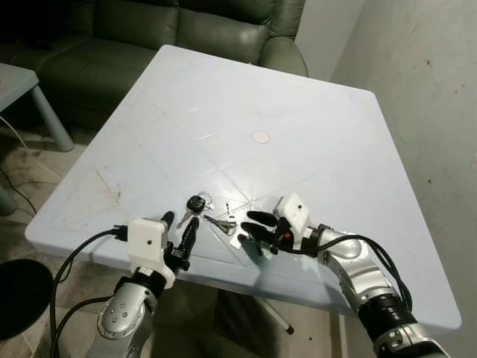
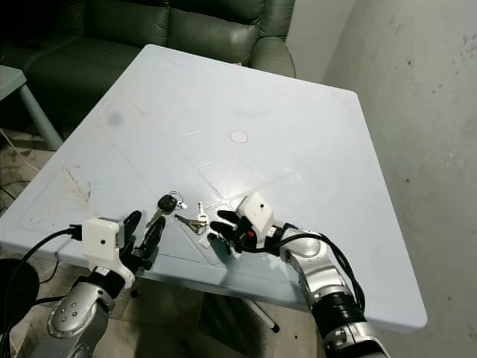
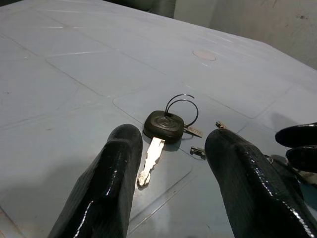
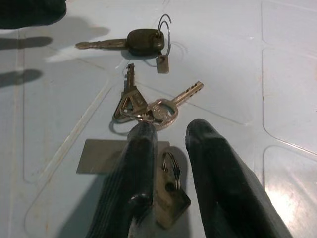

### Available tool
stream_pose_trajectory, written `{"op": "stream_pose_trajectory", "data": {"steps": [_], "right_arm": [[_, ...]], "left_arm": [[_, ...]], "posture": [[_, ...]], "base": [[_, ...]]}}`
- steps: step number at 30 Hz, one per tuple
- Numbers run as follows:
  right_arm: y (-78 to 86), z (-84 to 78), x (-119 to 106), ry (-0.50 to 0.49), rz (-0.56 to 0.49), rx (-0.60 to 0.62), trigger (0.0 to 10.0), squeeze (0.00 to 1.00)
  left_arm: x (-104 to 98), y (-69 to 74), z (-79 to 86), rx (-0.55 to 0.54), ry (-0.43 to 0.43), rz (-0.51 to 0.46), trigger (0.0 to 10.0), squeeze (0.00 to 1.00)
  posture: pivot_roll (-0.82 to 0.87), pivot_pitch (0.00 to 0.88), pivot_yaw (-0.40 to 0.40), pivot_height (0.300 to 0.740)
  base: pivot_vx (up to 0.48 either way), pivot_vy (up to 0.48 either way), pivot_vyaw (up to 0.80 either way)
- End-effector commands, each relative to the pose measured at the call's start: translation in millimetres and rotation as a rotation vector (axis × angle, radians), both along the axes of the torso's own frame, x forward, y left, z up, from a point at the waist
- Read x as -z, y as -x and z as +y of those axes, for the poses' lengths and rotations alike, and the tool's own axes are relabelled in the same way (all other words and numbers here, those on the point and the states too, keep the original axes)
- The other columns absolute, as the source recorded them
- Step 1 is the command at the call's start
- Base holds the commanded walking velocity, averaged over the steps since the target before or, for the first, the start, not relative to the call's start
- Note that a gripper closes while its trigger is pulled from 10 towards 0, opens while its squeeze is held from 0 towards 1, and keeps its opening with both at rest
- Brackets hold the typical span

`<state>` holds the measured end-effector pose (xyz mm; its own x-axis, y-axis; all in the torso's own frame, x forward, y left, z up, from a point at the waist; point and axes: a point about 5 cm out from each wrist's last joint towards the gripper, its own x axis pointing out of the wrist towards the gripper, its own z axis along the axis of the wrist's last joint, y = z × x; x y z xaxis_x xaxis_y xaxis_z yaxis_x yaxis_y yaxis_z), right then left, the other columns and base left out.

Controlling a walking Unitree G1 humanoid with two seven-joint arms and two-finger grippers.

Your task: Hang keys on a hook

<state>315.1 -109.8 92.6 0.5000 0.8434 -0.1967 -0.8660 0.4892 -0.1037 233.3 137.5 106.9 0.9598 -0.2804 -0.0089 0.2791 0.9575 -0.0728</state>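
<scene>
Table [image 1: 313,97]: pale blue plastic, square, moulded with shallow panels; a dark green sofa [image 1: 186,30] stands beyond its far edge. No hook can be made out.

Left gripper [image 1: 181,232]: at the near edge, fingers spread, aimed at the black-headed key [image 3: 163,127] lying just beyond its tips.

Right gripper [image 1: 250,227]: low over the table, just right of the keys, fingers parted with a narrow gap, straddling a small ring and tag [image 4: 168,193]; it pinches nothing that I can see.

Step in hand, as judged: taking up the keys. Best done by bringing the right fingers down either side of the ring or tag, where metal stands proud of the table, and pressing together before lifting; flat blades would likely slip.

Keys, near the table's near edge, between the two grippers:
- Silver bunch [image 4: 148,106]: two blades fanned from one ring, lying flat.
- Black-headed key: single silver blade, thin wire ring, small tag; just left of the bunch.
</scene>
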Motion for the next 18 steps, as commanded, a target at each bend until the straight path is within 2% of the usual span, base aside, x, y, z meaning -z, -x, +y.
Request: {"op": "stream_pose_trajectory", "data": {"steps": [1, 2, 17, 18], "right_arm": [[-1.1, -8.6, -1, 0.011, -0.007, 0.005, 7.6, 0.00], [-0.7, -10.2, 1, 0.030, -0.004, 0.001, 10.0, 0.00], [-1.7, -19.3, 0, 0.043, 0.005, -0.035, 10.0, 0.00], [-1.8, -19.3, 0, 0.041, 0.006, -0.038, 9.6, 0.00]], "left_arm": [[-3, 1.3, -2.3, 0.008, -0.003, -0.005, 10.0, 0.00], [-3, 1.5, -1.9, 0.008, -0.004, -0.004, 10.0, 0.00], [-3, 0.2, -1.2, 0.010, -0.006, -0.003, 10.0, 0.00], [-3, 0.0, -1.3, 0.010, -0.006, -0.004, 10.0, 0.00]], "posture": [[0.04, 0.113, -0.146, 0.740], [0.04, 0.115, -0.144, 0.740], [0.04, 0.114, -0.138, 0.740], [0.04, 0.114, -0.138, 0.740]], "base": [[0.000, 0.000, 0.00], [0.000, 0.000, 0.00], [0.000, 0.000, 0.00], [0.000, 0.000, 0.00]]}}
